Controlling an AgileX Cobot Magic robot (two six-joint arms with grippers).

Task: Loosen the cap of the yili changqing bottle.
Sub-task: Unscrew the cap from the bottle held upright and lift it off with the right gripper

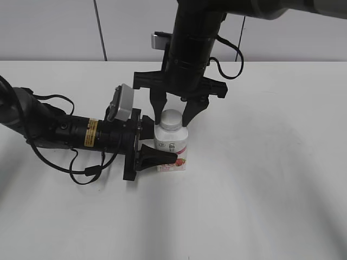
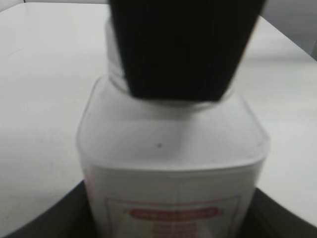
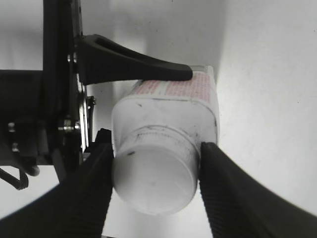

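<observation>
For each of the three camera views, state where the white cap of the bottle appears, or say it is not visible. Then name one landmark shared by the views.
Exterior view: the cap sits centre, between the right gripper fingers.
Left wrist view: top centre, mostly hidden behind a dark gripper finger; only a white sliver shows.
Right wrist view: the cap is at lower centre, flanked by two black fingers.
Shared landmark: the yili changqing bottle, held at its body by the left gripper.

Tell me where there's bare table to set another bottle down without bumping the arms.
The table is bare right of the bottle and along the front edge. The left gripper clamps the bottle from the left while the right gripper straddles the cap from above, so the centre is crowded.
</observation>
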